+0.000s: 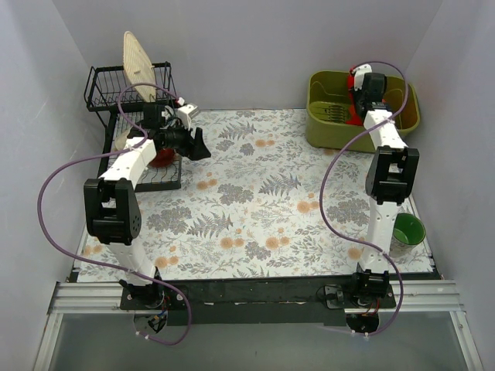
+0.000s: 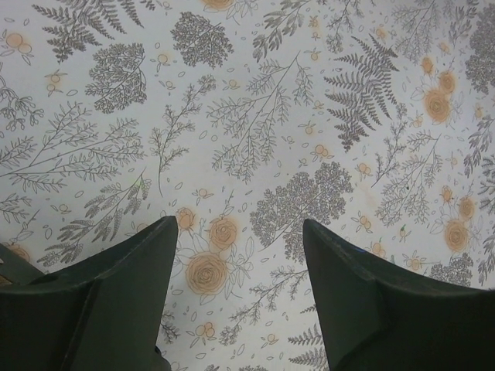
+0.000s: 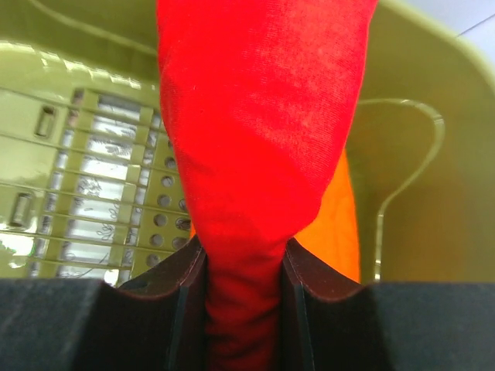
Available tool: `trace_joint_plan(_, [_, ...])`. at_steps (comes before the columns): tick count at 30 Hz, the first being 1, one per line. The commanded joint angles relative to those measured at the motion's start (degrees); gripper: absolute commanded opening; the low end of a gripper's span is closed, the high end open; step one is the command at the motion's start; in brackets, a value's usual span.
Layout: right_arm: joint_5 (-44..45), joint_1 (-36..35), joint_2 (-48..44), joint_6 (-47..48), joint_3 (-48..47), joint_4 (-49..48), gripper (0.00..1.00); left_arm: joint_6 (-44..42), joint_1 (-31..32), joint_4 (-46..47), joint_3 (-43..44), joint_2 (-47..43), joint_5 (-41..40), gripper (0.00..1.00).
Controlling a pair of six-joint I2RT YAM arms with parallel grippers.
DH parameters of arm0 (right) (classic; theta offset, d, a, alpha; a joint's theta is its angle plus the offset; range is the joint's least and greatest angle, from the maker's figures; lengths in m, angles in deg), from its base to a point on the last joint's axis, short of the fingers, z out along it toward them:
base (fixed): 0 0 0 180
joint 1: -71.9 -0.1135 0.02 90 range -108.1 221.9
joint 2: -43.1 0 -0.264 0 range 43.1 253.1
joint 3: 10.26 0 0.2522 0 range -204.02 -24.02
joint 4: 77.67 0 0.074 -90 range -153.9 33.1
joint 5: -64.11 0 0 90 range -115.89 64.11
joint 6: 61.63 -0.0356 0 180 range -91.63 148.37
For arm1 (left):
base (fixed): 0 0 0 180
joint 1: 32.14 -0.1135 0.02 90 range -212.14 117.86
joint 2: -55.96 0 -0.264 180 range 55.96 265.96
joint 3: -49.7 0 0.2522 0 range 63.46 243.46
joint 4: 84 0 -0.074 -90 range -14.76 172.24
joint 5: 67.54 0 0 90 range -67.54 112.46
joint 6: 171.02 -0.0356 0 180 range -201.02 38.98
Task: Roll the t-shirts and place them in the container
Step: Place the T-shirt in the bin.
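Note:
A bright red t-shirt hangs bunched between the pads of my right gripper, which is shut on it inside the olive-green bin. In the top view the right gripper is over that bin at the back right, with red cloth showing beside it. An orange fabric lies behind the red one in the bin. My left gripper hovers over the floral tablecloth near the dish rack, open and empty; its wrist view shows the gripper with only the cloth pattern between the jaws.
A black wire dish rack with a beige plate stands at the back left. A small glossy red round item sits under the left arm. A green cup stands by the right arm. The floral tablecloth covers the table.

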Motion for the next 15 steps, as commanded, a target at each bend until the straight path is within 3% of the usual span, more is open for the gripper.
trace_joint_plan(1, [-1.27, -0.33, 2.66, 1.01, -4.88, -2.68, 0.01, -1.31, 0.27, -1.54, -1.24, -0.65, -0.96, 0.66])
trace_joint_plan(15, [3.03, -0.33, 10.14, 1.45, -7.87, -4.70, 0.01, -2.10, 0.98, -3.04, -0.36, 1.54, -2.10, 0.67])
